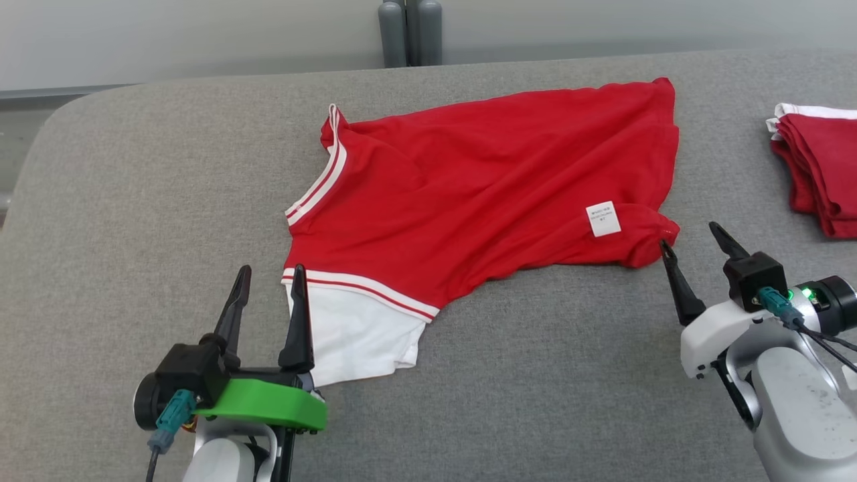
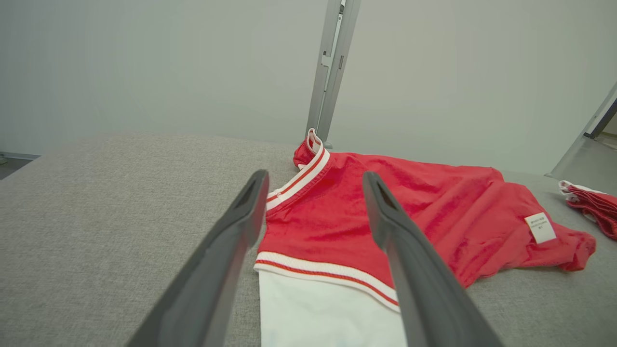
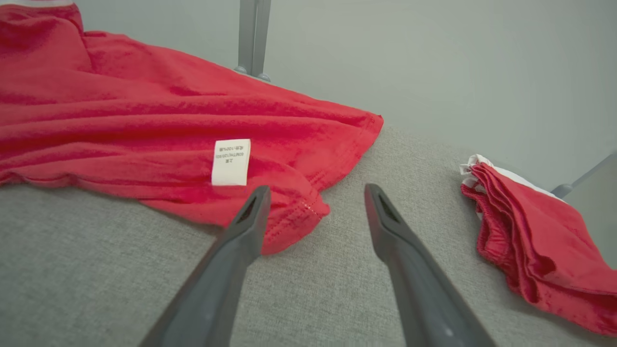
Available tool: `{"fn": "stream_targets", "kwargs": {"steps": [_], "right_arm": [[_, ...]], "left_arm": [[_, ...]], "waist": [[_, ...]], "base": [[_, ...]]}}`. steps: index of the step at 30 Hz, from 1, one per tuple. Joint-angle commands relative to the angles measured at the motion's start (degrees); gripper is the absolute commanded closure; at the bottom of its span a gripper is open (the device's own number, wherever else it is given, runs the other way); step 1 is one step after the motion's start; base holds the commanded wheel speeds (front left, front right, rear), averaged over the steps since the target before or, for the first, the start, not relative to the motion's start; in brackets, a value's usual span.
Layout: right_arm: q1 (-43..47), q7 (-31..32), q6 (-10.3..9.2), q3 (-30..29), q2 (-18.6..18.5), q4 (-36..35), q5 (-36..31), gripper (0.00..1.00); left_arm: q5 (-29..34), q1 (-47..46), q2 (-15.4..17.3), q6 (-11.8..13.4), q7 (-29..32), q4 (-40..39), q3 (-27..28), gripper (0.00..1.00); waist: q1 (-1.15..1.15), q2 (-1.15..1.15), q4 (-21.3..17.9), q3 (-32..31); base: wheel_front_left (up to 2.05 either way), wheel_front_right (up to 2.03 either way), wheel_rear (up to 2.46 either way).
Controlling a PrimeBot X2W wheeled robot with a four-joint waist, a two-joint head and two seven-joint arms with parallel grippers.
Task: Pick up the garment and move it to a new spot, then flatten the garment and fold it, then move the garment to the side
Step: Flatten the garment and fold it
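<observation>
Garment (image 1: 482,194): lay spread but wrinkled on the middle of the table (image 1: 134,201), with its striped collar to the left and its hem to the right.
Sleeve (image 1: 355,335): was white with a red-and-white band and lay flat at the garment's near left end.
Tag (image 1: 602,219): was white and sat on the red cloth, close to the near right corner.
Left gripper (image 1: 272,268): stood at the near left with its fingers spread wide and gripping nothing. Its right finger rose along the sleeve's left edge; whether it touched the cloth could not be told.
Right gripper (image 1: 688,234): stood at the near right with its fingers apart and empty. The tip of its left finger was at the garment's near right corner; contact was unclear.
Pile (image 1: 820,167): folded red cloth with white trim lay at the table's right edge, well apart from the garment.
Posts (image 1: 410,32): were grey and stood upright beyond the table's far edge.
</observation>
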Motion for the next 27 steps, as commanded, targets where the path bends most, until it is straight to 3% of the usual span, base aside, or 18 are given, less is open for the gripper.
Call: {"fn": "stream_targets", "kwargs": {"steps": [1, 14, 15, 16, 17, 18, 27], "right_arm": [[-1.17, 0.41, -0.08, -0.22, -0.44, 0.87, -0.56, 0.0], [-9.17, 3.56, -0.09, 4.6, -2.31, 13.44, 0.0, 0.0], [-9.58, 3.36, -0.09, 4.88, -2.42, 14.01, 0.22, 0.27], [-10.32, 2.99, -0.09, 5.64, -2.46, 15.3, 0.66, 0.71], [-10.69, 2.81, -0.09, 6.0, -2.49, 15.9, 0.89, 0.82], [-10.98, 2.69, -0.09, 6.23, -2.5, 16.43, 1.13, 1.0], [-14.42, 1.06, -0.09, 7.8, -3.9, 18.97, 1.16, 1.0]], "left_arm": [[0.1, -0.53, 0.12, -0.07, -0.16, 0.13, 0.01, 0.0], [0.39, -1.65, 0.12, 0.07, -0.16, 0.08, 0.12, 0.0], [0.41, -1.69, 0.12, 0.05, -0.16, 0.12, 0.17, 0.0], [0.43, -1.78, 0.12, 0.06, -0.16, 0.17, 0.21, 0.0], [0.44, -1.77, 0.12, 0.1, -0.16, 0.16, 0.21, 0.0], [0.46, -1.77, 0.12, 0.14, -0.16, 0.16, 0.26, 0.0], [0.52, -1.23, 0.12, 0.36, -0.16, 0.08, 0.61, 0.0]], "waist": [[0.0, 0.0, 0.61, 0.52], [0.0, 0.0, 3.32, 2.68], [0.0, 0.0, 3.4, 2.7], [0.0, 0.0, 3.52, 2.7], [0.0, 0.0, 3.55, 2.66], [0.0, 0.0, 3.53, 2.63], [0.0, 0.0, 2.65, 2.02]], "base": [[0.0, 0.0, 0.0], [0.0, 0.0, 0.0], [0.0, 0.0, 0.0], [0.0, 0.0, 0.0], [0.0, 0.0, 0.0], [0.0, 0.0, 0.0], [0.0, 0.0, 0.0]]}}
